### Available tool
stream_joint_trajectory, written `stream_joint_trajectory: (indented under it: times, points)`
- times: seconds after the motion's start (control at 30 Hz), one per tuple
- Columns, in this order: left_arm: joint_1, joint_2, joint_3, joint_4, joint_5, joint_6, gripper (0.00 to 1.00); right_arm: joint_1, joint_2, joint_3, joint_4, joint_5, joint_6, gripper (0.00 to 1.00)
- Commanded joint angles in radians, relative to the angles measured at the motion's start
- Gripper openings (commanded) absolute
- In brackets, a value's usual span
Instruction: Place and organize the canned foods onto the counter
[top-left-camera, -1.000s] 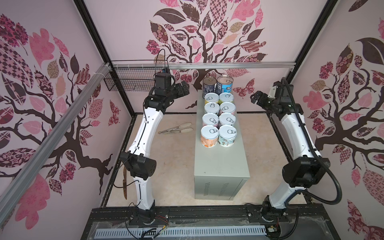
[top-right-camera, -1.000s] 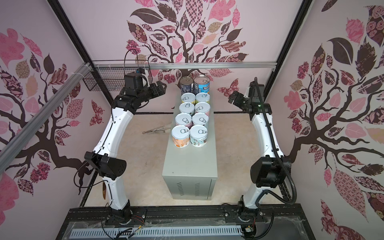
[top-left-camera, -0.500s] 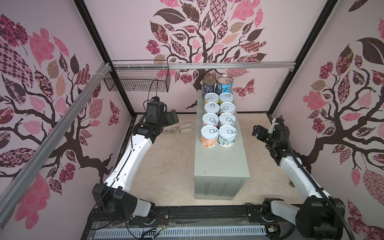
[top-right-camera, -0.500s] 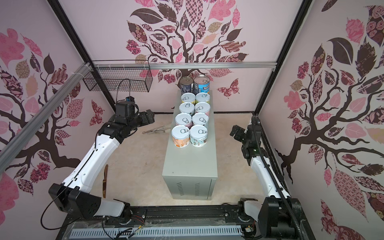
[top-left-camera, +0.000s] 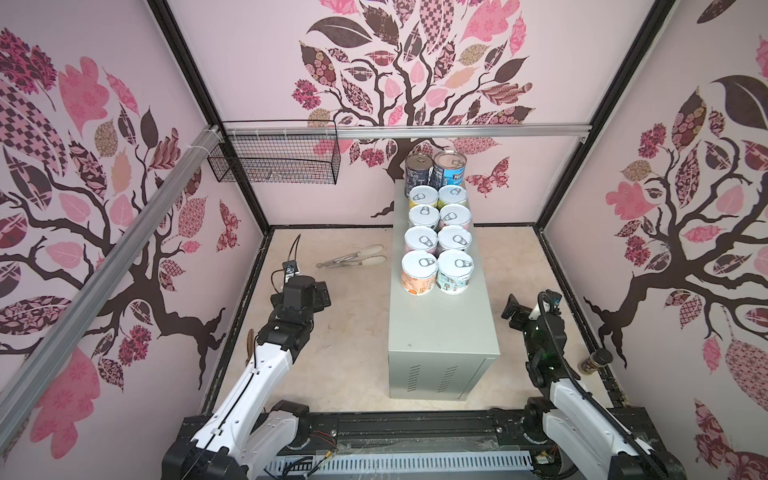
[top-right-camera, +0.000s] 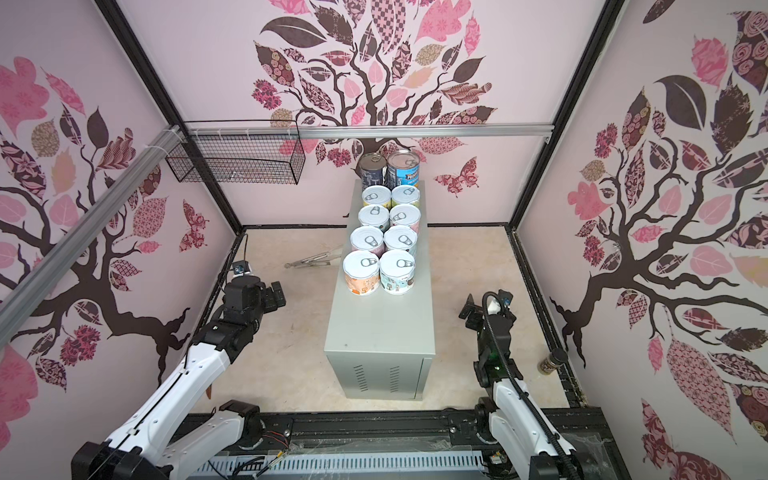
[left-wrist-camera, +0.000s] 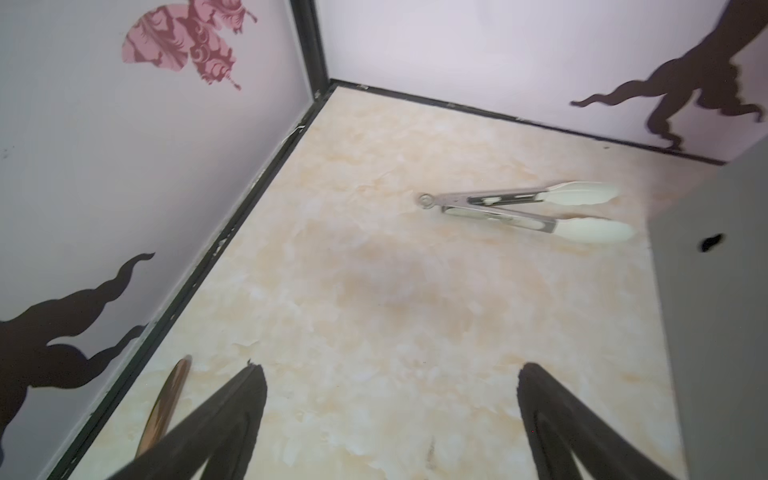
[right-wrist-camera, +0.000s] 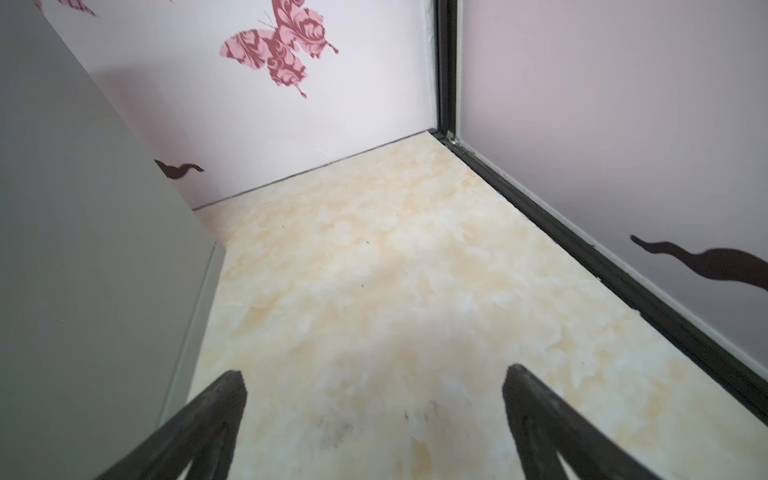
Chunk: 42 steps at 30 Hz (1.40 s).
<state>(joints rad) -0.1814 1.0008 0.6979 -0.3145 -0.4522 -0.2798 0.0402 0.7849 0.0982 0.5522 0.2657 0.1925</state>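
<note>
ten canned foods (top-left-camera: 455, 239) stand in two neat columns on the far half of the grey-green tabletop (top-left-camera: 442, 328), with the two taller tins at the back. the left pincer (left-wrist-camera: 390, 370) is spread wide and grasps nothing, low over the floor (left-wrist-camera: 374, 291) near the tongs (left-wrist-camera: 523, 210). the right pincer (right-wrist-camera: 374, 370) gapes empty beside the tabletop.

Left hand (top-left-camera: 321, 296) and right hand (top-left-camera: 511, 306) have dropped back low, either side of the counter (top-left-camera: 442, 328)
</note>
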Motion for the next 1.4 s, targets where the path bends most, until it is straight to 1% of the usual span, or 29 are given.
stream_joint_trajectory:
  times: [0.0,0.03,0.1,0.2,0.3,0.4,0.47,0.5,0.57,0.6,0.67,0.73,0.77,0.8,0.83,0.87,0.9,0.93,1.0,1.07,1.13,1.27,1.37]
  points:
    - [0.072,0.064,-0.042,0.133,0.041,-0.027,0.98,0.004,0.016,-0.028,0.246,0.025,-0.064,1.00]
    - [0.085,0.091,-0.043,0.159,0.052,-0.035,0.98,0.004,0.042,-0.024,0.272,0.013,-0.064,1.00]
    - [0.093,0.142,-0.035,0.197,0.037,-0.035,0.98,0.005,0.103,-0.004,0.284,-0.009,-0.064,1.00]
    - [0.093,0.213,-0.034,0.295,0.040,0.000,0.98,0.005,0.195,0.014,0.313,-0.017,-0.042,1.00]
    - [0.093,0.280,-0.041,0.421,0.055,0.078,0.98,0.004,0.287,0.010,0.415,-0.037,-0.040,1.00]
    - [0.093,0.366,-0.014,0.510,0.069,0.158,0.98,0.005,0.380,0.039,0.466,-0.044,-0.056,1.00]
    - [0.095,0.430,0.012,0.537,0.092,0.205,0.98,0.004,0.437,0.054,0.509,-0.037,-0.052,1.00]
    - [0.096,0.469,0.027,0.537,0.082,0.221,0.98,0.004,0.468,0.067,0.520,-0.040,-0.068,1.00]
    - [0.105,0.532,0.044,0.547,0.053,0.231,0.98,0.004,0.517,0.098,0.512,-0.027,-0.080,1.00]
    - [0.118,0.556,0.043,0.563,0.064,0.226,0.98,0.003,0.541,0.103,0.536,-0.022,-0.090,1.00]
    - [0.141,0.585,0.029,0.610,0.120,0.220,0.98,-0.006,0.586,0.104,0.600,-0.017,-0.093,1.00]
    - [0.148,0.611,0.003,0.689,0.120,0.226,0.98,-0.029,0.619,0.132,0.552,-0.029,-0.059,1.00]
    - [0.155,0.623,0.006,0.679,0.137,0.218,0.98,-0.039,0.646,0.133,0.571,-0.032,-0.048,1.00]
    - [0.161,0.635,0.010,0.690,0.135,0.213,0.98,-0.041,0.683,0.125,0.627,-0.028,-0.046,1.00]
    - [0.164,0.638,0.021,0.665,0.133,0.207,0.98,-0.040,0.710,0.115,0.678,-0.045,-0.059,1.00]
    - [0.166,0.636,0.025,0.652,0.138,0.203,0.98,-0.038,0.725,0.122,0.676,-0.056,-0.066,1.00]
    - [0.168,0.632,0.013,0.672,0.136,0.198,0.98,-0.033,0.745,0.133,0.664,-0.070,-0.072,1.00]
    - [0.169,0.616,-0.012,0.702,0.128,0.194,0.98,-0.028,0.770,0.137,0.694,-0.077,-0.087,1.00]
    - [0.170,0.568,-0.097,0.811,0.117,0.193,0.98,-0.025,0.771,0.138,0.692,-0.077,-0.090,1.00]
    - [0.168,0.526,-0.190,0.937,0.079,0.178,0.98,-0.024,0.760,0.142,0.667,-0.077,-0.087,1.00]
    - [0.155,0.506,-0.256,1.040,0.028,0.172,0.98,-0.024,0.761,0.129,0.696,-0.062,-0.082,1.00]
    - [0.084,0.505,-0.305,1.144,-0.058,0.232,0.98,-0.024,0.750,0.030,0.857,0.002,-0.058,1.00]
    - [0.072,0.500,-0.329,1.185,-0.071,0.244,0.98,-0.001,0.763,-0.008,0.955,0.003,-0.090,1.00]
